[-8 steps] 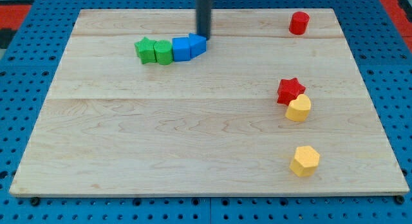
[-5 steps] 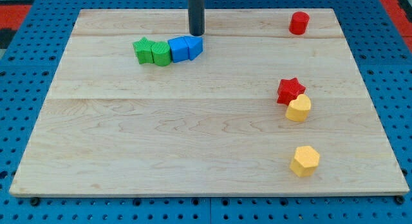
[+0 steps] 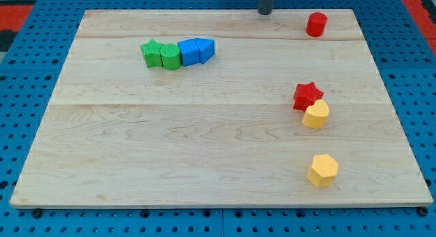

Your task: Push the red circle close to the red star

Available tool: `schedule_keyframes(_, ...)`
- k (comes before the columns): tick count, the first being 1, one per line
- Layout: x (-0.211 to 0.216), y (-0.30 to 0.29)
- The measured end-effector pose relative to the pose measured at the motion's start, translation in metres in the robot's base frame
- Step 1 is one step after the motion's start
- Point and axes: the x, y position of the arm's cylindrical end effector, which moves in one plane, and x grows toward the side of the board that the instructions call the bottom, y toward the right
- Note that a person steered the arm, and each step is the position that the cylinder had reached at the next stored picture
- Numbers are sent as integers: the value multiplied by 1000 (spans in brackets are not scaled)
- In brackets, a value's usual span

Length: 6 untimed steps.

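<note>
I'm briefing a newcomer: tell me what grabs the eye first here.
A row of two green and two blue blocks sits at the wooden board's upper left. At the view's right, the red star touches a yellow block; the red circle stands alone near the top, my tip to its left.

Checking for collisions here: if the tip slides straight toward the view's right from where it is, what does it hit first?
Probably the red circle, right of my tip and slightly lower in view; it may only clip it or pass above.
</note>
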Motion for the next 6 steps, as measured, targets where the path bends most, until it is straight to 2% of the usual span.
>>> schedule_keyframes(1,-2,48)
schedule_keyframes(3,20,88)
schedule_keyframes(4,13,131)
schedule_keyframes(5,31,131)
schedule_keyframes(6,34,96)
